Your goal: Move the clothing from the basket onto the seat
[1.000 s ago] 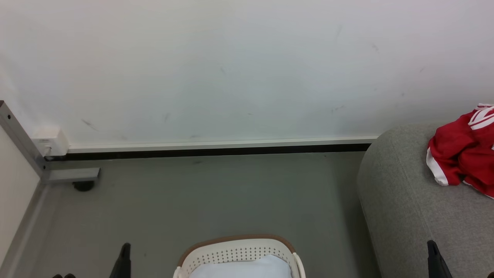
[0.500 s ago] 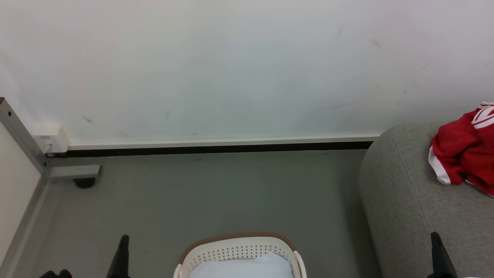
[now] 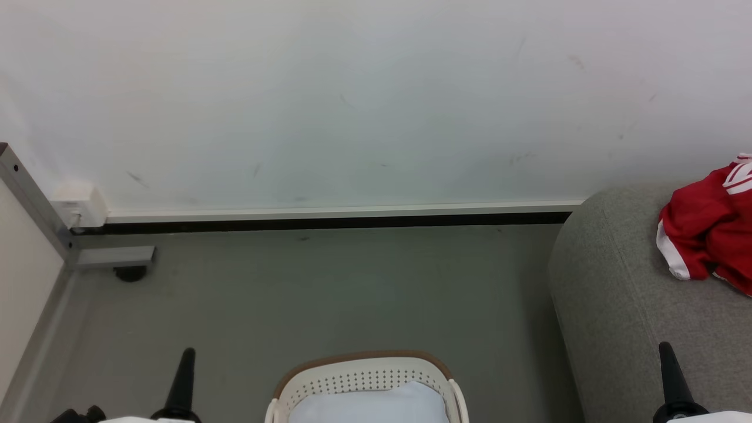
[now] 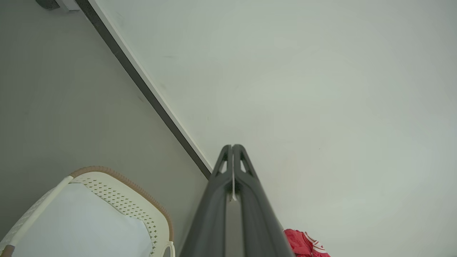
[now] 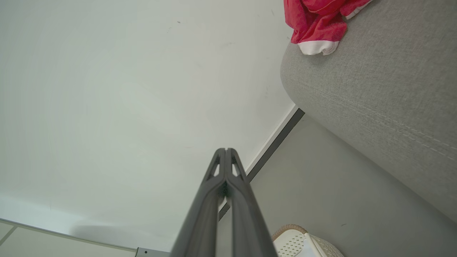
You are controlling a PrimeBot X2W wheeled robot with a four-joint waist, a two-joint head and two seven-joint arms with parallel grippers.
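At lower left, the left claw (image 3: 185, 364) is fully closed and empty, judged parked. At bottom centre, the oval cream-white perforated plastic basket (image 3: 364, 369) shows only its pale liner (image 3: 367, 405). At right, the red white-striped fabric clothing (image 3: 702, 241) lies on the grey woven upholstered seat (image 3: 611, 305), as the task requires. At lower right, the right claw (image 3: 668, 364) is likewise closed and empty.

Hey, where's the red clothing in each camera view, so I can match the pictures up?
Head view: the clothing lies at the right edge, on the seat.
Left wrist view: the clothing peeks in at the bottom edge, right of centre.
Right wrist view: the clothing is at the top edge, right of centre, on the seat's rounded end.
Shared landmark: the basket, at the bottom edge in all three views.
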